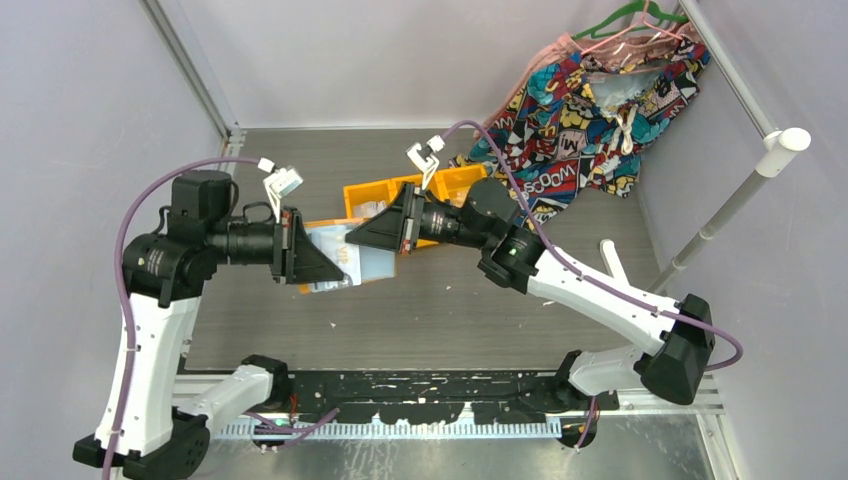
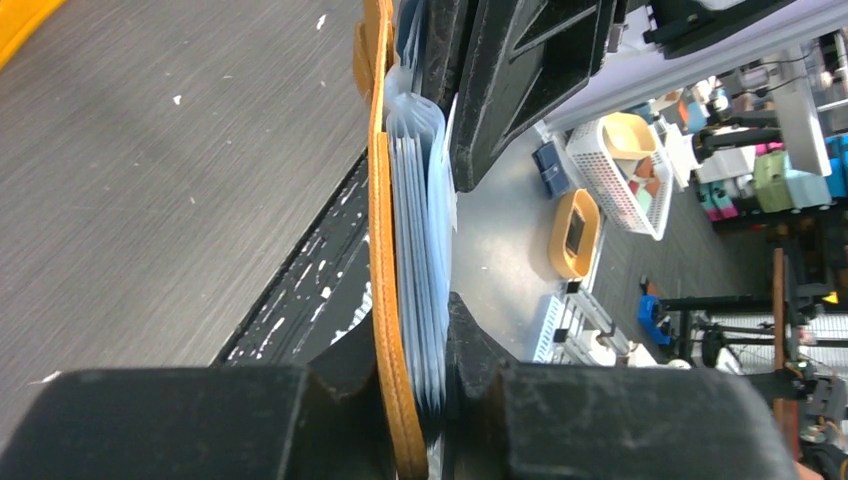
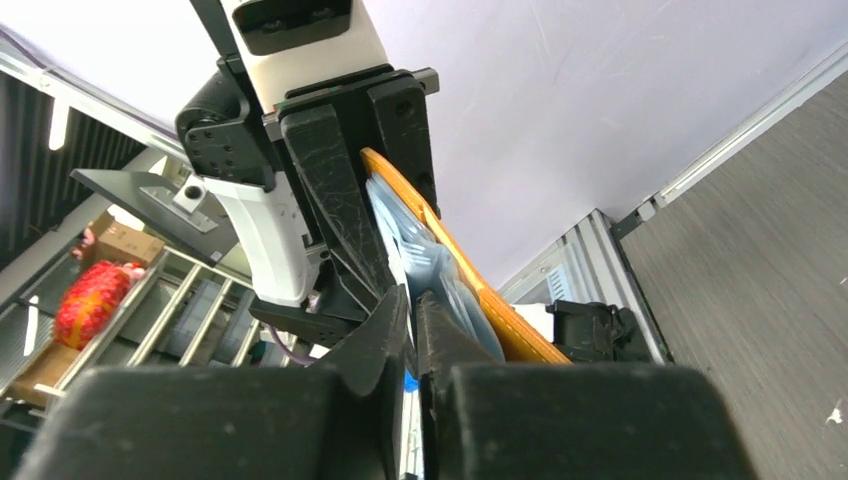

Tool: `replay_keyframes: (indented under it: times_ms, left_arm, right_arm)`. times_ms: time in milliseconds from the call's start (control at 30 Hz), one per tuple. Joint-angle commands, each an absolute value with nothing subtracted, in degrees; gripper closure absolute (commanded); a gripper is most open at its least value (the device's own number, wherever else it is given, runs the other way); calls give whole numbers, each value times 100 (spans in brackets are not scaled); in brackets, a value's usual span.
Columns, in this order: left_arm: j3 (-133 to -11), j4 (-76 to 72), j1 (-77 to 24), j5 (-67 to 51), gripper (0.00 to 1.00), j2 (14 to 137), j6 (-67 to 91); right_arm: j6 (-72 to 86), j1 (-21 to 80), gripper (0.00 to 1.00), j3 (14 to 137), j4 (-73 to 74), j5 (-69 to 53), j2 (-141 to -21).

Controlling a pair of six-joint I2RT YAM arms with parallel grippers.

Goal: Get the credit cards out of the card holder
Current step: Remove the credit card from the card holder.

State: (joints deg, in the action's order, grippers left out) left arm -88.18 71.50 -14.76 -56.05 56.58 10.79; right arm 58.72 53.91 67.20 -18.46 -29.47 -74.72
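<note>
The card holder [image 1: 375,263], orange with pale blue pockets, hangs in the air between my two grippers above the table. My left gripper [image 1: 333,268] is shut on its orange cover and the stack of pockets, seen edge-on in the left wrist view [image 2: 381,200] between the gripper's [image 2: 418,330] jaws. My right gripper [image 1: 352,238] meets the holder from the right. In the right wrist view its jaws [image 3: 412,305] are nearly closed on a thin pale sheet beside the fanned pockets [image 3: 445,275] and orange cover [image 3: 495,305]. I cannot tell whether that sheet is a card or a pocket. No credit card shows clearly.
Orange bin trays [image 1: 450,185] stand just behind the right gripper. A colourful garment on hangers [image 1: 590,100] lies at the back right. A white post [image 1: 735,205] leans along the right side. The black rail [image 1: 440,385] runs along the near edge.
</note>
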Motion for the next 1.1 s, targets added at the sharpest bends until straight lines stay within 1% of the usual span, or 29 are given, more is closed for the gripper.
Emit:
replay_keyframes:
  times_ms: [0, 33, 67, 167, 233, 400, 433, 500, 600, 700, 733, 767, 800, 833, 867, 900, 1067]
  left_arm:
    - [-8526, 5989, -1167, -6559, 92, 5494, 1819]
    - [-8417, 5738, -1096, -6788, 92, 5492, 2125]
    - [-8306, 5484, -1017, -6957, 92, 5484, 2446]
    - [-7994, 4694, -737, -7279, 95, 5423, 3247]
    - [-7825, 4271, -599, -7400, 96, 5342, 3552]
    - [-7668, 4246, -515, -7533, 95, 5226, 3482]
    - [-7650, 4271, -506, -7562, 95, 5215, 3451]
    - [-7638, 4312, -493, -7553, 93, 5191, 3397]
    - [-7647, 4424, -447, -7498, 93, 5162, 3312]
    - [-7647, 4552, -378, -7444, 98, 5150, 3230]
    - [-7644, 4568, -370, -7363, 99, 5144, 3236]
    - [-7612, 4544, -371, -7252, 100, 5141, 3273]
    - [-7562, 4411, -371, -7168, 100, 5120, 3395]
    - [-7507, 4277, -375, -7146, 100, 5101, 3488]
    - [-7484, 4221, -376, -7146, 100, 5089, 3513]
    - [-7488, 4258, -370, -7139, 100, 5079, 3467]
    - [-7593, 4660, -370, -7043, 100, 5037, 3069]
  right_arm:
    - [6182, 5436, 80, 6558, -2446, -2883, -7326]
    - [6260, 5430, 71, 6530, -2540, -2868, -7344]
    - [6346, 5434, 66, 6507, -2650, -2870, -7374]
    - [6566, 5440, 63, 6440, -3033, -2915, -7463]
    - [6631, 5438, 67, 6415, -3190, -2923, -7487]
    - [6609, 5429, 89, 6420, -3241, -2790, -7438]
    - [6609, 5430, 92, 6424, -3232, -2770, -7429]
    - [6603, 5423, 97, 6401, -3170, -2661, -7390]
    - [6627, 5364, 97, 6335, -3121, -2560, -7300]
    - [6631, 5317, 93, 6249, -3063, -2550, -7239]
    - [6635, 5315, 88, 6223, -3073, -2554, -7234]
    - [6654, 5317, 77, 6215, -3116, -2550, -7249]
    - [6703, 5315, 63, 6244, -3190, -2545, -7294]
    - [6768, 5313, 60, 6302, -3226, -2555, -7368]
    - [6824, 5317, 59, 6400, -3228, -2586, -7462]
    - [6867, 5317, 60, 6517, -3224, -2637, -7560]
    - [7005, 5317, 78, 6846, -3147, -2747, -7879]
